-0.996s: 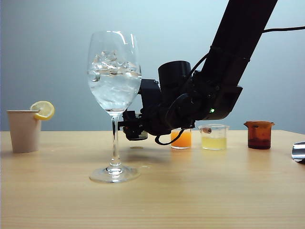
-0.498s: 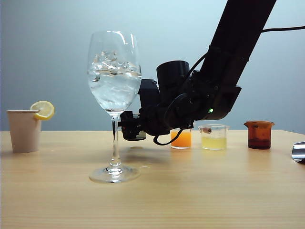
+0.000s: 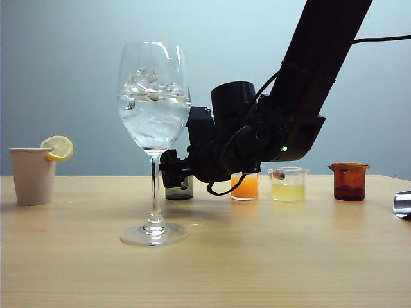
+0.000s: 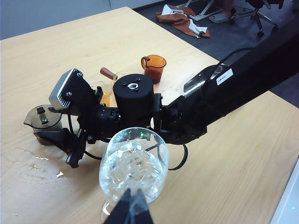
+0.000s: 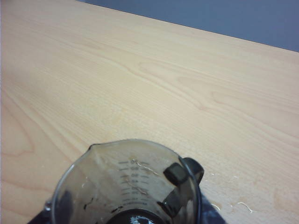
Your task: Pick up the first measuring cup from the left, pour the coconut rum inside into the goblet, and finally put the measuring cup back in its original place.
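Note:
The first measuring cup [image 3: 179,190], smoky grey, stands upright on the table behind the goblet [image 3: 154,109]. In the right wrist view this measuring cup [image 5: 126,186] holds only drops. My right gripper [image 3: 173,178] is open around it, one finger on each side, not clamping. The goblet [image 4: 134,163] is tall and stemmed, with ice cubes and clear liquid [image 3: 154,128], the coconut rum, in its bowl. From the left wrist view the measuring cup [image 4: 42,119] sits at the right arm's tip. My left gripper [image 4: 131,205] hovers above the goblet, fingers shut and empty.
A paper cup with a lemon slice [image 3: 32,175] stands at the far left. Behind the arm stands a row of cups: orange liquid [image 3: 244,187], pale yellow liquid [image 3: 288,185], amber-brown [image 3: 349,181]. A silver object [image 3: 402,203] lies at the right edge. Droplets [image 4: 32,165] wet the table.
The right gripper's fingers have spread and the measuring cup has dropped from between them onto the table, now showing below the gripper. Neither arm has moved.

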